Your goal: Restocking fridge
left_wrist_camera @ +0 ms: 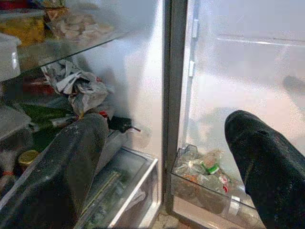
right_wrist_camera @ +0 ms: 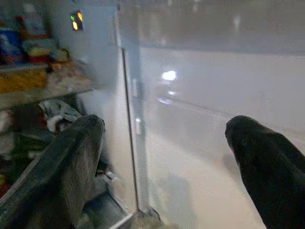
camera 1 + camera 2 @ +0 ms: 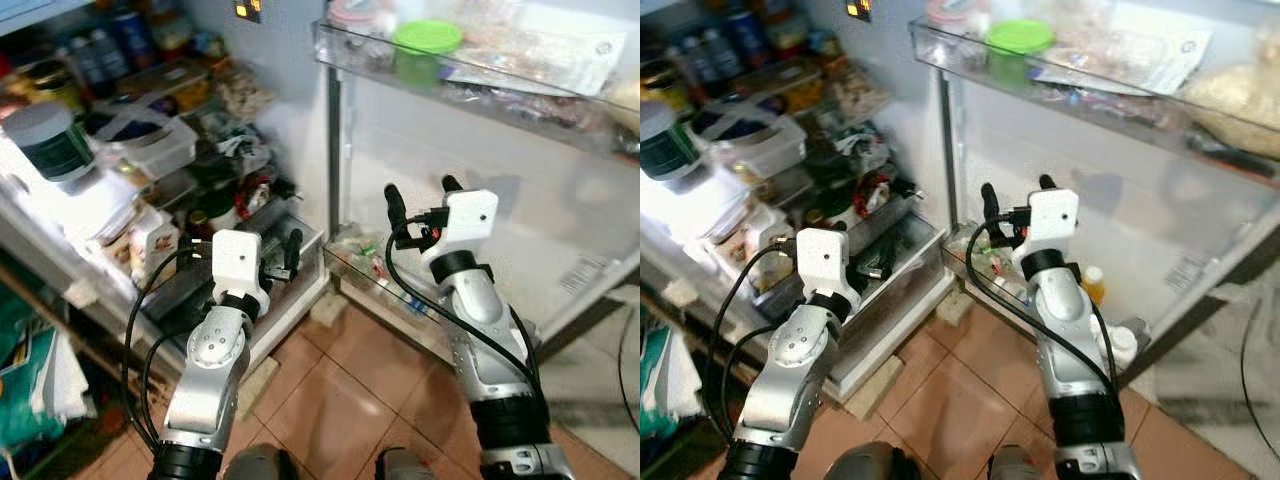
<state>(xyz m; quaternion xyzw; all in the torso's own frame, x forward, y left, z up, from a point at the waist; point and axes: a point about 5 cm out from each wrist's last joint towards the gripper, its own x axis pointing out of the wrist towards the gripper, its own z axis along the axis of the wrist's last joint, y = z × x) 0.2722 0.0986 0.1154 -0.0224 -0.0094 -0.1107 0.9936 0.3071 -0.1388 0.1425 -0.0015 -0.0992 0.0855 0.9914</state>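
The fridge stands open, with crowded shelves (image 3: 150, 150) on the left and the door (image 3: 480, 200) swung out on the right. My left gripper (image 3: 250, 245) is open and holds nothing, low in front of the clear bottom drawer (image 3: 275, 265). My right gripper (image 3: 422, 195) is also open and holds nothing, raised in front of the door's white inner wall, above the lower door bin (image 3: 380, 275). The left wrist view shows a crumpled grey wrapper (image 1: 76, 86) on a shelf and small packets (image 1: 202, 169) in the door bin.
A dark jar with a grey lid (image 3: 48, 140) and a white tray (image 3: 155, 145) sit on the left shelves. The upper door shelf (image 3: 470, 75) carries a green-lidded tub (image 3: 427, 38) and bags. A small white-capped yellow bottle (image 3: 1095, 283) stands low in the door. Brown floor tiles (image 3: 340, 400) lie below.
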